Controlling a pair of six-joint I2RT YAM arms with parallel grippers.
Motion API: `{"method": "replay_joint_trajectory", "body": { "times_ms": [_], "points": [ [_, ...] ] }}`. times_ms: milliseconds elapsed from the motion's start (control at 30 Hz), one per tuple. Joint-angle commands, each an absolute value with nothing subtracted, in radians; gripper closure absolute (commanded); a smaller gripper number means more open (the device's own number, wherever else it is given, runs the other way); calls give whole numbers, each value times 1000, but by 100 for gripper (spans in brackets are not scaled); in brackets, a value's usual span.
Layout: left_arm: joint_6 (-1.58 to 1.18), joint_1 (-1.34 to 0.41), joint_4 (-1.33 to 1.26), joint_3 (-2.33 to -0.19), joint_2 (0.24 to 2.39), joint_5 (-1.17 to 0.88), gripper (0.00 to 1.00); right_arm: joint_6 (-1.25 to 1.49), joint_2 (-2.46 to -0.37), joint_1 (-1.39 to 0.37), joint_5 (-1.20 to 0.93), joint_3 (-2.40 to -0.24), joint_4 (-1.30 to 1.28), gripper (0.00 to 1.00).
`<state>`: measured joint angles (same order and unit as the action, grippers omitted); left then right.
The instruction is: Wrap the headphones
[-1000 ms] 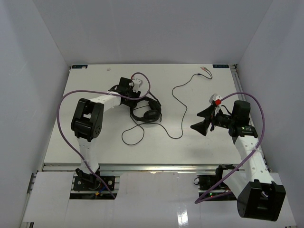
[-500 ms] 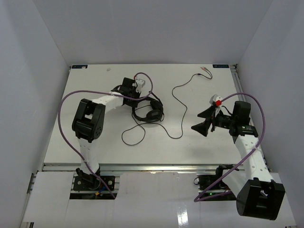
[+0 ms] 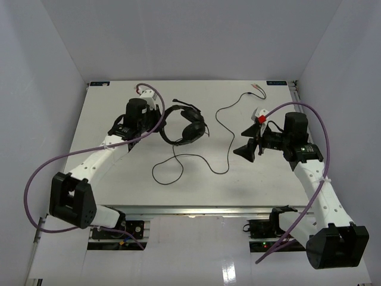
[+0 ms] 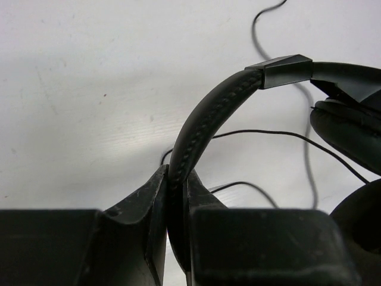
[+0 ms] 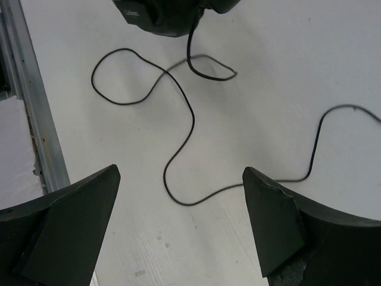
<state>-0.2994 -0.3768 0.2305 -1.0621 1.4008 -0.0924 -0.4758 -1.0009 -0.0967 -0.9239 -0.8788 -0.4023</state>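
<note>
The black headphones (image 3: 186, 125) are at the table's middle left, headband towards my left gripper (image 3: 159, 123). That gripper is shut on the padded headband (image 4: 208, 113), pinched between both fingers in the left wrist view, with an earcup (image 4: 351, 137) at the right edge. The thin black cable (image 3: 172, 167) runs from the earcups into a loop near the front, then winds back to the pink and green plugs (image 3: 257, 89) at the far edge. My right gripper (image 3: 246, 142) is open and empty, hovering right of the cable. In the right wrist view the cable (image 5: 190, 119) curves between its spread fingers (image 5: 268, 220).
White walls enclose the table on three sides. A metal rail (image 3: 196, 210) runs along the front edge and shows in the right wrist view (image 5: 30, 107). Thick purple arm cables (image 3: 41, 173) arc beside each arm.
My left arm has stretched out and swung, and the headphones have shifted back and turned with the headband in its grip. My right gripper has moved a little back and left.
</note>
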Motion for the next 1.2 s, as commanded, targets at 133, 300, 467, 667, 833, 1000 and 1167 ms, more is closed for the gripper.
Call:
{"method": "replay_joint_trajectory", "body": {
  "times_ms": [133, 300, 467, 667, 833, 1000, 1167],
  "points": [
    [-476, -373, 229, -1132, 1231, -179, 100, -340, -1108, -243, -1089, -967, 11, 10],
    [-498, -373, 286, -1182, 1181, -181, 100, -263, -1227, -280, -1093, -1015, 206, 10],
    [-524, -373, 305, -1183, 1153, -186, 100, -178, -1324, -330, -1173, -996, 474, 10],
    [-576, -373, 309, -1237, 1152, -206, 100, -168, -1422, -456, -1138, -974, 611, 2],
    [-669, -368, 235, -1314, 1190, -244, 100, 186, -1511, -512, -1157, -836, 1151, 15],
    [-770, -336, 168, -1379, 1226, -271, 100, 629, -1635, -533, -1137, -798, 1706, 31],
    [-813, -302, 144, -1434, 1247, -275, 100, 757, -1650, -547, -1104, -775, 1834, 40]
  ]
}}
